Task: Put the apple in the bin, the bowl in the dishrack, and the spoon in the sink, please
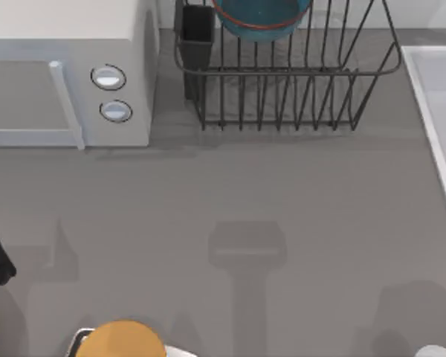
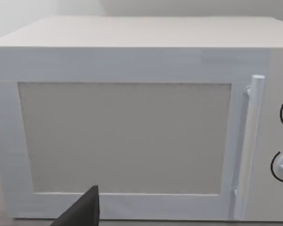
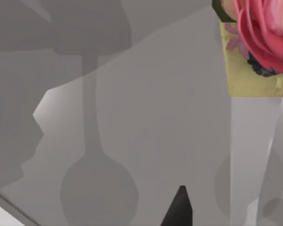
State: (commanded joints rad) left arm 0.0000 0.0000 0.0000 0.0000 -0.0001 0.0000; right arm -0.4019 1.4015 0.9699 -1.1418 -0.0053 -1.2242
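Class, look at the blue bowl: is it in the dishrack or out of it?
In. In the top view the bowl sits behind the upright bars of the dishrack, above its wire base, beside the dark cutlery cup.

We see even, soft light: pale shadows of the arms fall on the grey table (image 1: pixel 245 193), and the dishrack (image 1: pixel 282 82) casts a faint one. The microwave (image 2: pixel 132 117) shows no glare.
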